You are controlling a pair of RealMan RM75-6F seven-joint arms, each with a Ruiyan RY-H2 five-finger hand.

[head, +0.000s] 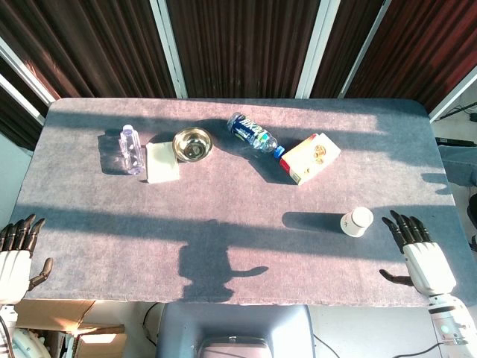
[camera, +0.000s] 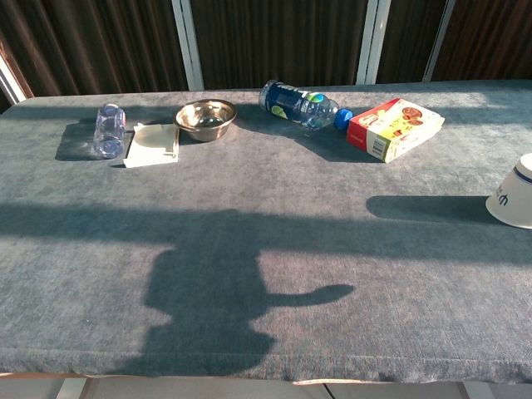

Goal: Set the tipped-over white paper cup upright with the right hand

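Standing near the tabletop's [head: 223, 246] right front edge, the white paper cup [head: 356, 221] sits just left of the right hand [head: 417, 250] — close beside it, not touching. From the chest view the cup rests wide mouth down, narrow base uppermost; its long axis is vertical. Right hand: released, fingers spread and pointing forward, holding nothing. Left hand [head: 16, 250]: likewise released, at the far left edge, well apart from the cup — the right is plainly nearer. Writing: a dark mark on the cup wall, unreadable. Back row: bottle [head: 256, 135] with blue label, printed box [head: 310, 157], neither legible.
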